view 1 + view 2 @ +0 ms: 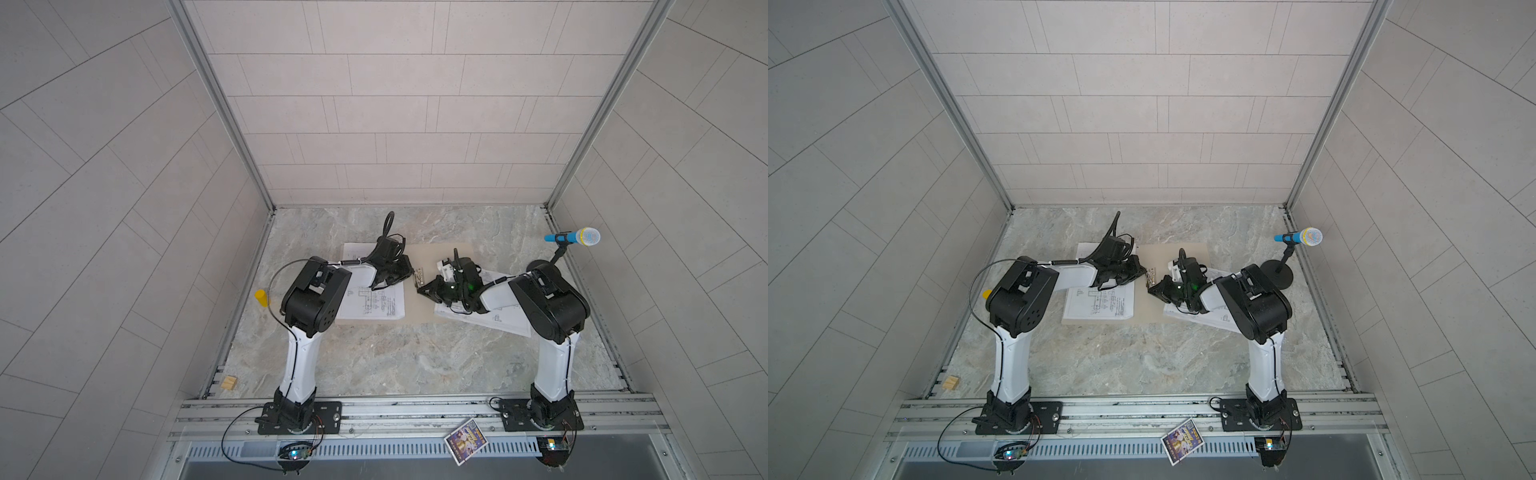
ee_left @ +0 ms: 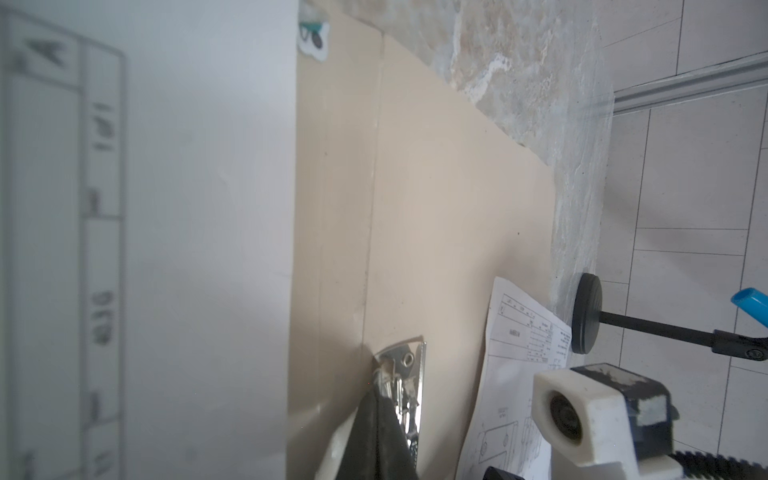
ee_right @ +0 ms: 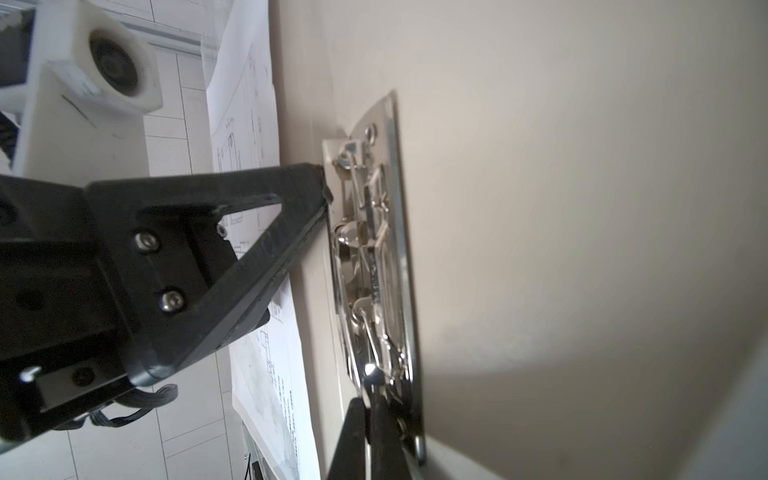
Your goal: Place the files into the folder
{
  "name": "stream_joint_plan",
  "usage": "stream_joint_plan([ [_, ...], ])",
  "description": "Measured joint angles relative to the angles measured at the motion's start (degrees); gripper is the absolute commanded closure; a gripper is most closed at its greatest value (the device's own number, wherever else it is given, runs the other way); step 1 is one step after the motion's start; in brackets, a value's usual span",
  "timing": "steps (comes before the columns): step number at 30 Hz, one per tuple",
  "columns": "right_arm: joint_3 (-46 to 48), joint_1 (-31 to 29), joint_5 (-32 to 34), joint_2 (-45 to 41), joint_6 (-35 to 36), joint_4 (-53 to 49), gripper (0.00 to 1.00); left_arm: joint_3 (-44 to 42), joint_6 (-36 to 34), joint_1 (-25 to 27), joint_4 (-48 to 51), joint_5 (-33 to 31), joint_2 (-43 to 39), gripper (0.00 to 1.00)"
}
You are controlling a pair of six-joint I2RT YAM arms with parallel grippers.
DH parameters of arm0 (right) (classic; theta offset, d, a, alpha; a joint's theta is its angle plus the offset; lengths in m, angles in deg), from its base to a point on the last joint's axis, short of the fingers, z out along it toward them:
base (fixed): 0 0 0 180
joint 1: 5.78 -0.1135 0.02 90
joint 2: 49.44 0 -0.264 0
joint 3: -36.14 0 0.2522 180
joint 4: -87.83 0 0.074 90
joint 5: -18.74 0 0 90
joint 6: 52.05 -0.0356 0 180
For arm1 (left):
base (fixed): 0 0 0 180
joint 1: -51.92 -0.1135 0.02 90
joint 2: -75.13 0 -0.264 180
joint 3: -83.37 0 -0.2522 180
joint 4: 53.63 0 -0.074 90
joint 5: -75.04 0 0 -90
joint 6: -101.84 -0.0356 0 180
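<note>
Both end effectors at the metal clip — left end effector pinched together, tip touching one end of it, right end effector together too at the other end. The folder lies open under the clip — files stacked on it either side of the clip.
</note>
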Motion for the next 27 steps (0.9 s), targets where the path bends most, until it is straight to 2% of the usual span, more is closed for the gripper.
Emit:
stream_joint_plan([
  [10,0.0,-1.0,1.2,0.0,-0.8,0.3,1.0,1.2,-2.1,0.3,2.5,-0.9,0.0,1.0],
  [23,0.2,-1.0,1.4,0.0,-0.8,0.7,1.0,1.2,-3.1,0.3,2.3,0.2,0.3,0.82],
  [27,0.2,-1.0,1.4,0.0,-0.8,0.6,1.0,1.5,-3.9,0.3,2.6,0.2,0.3,0.83],
])
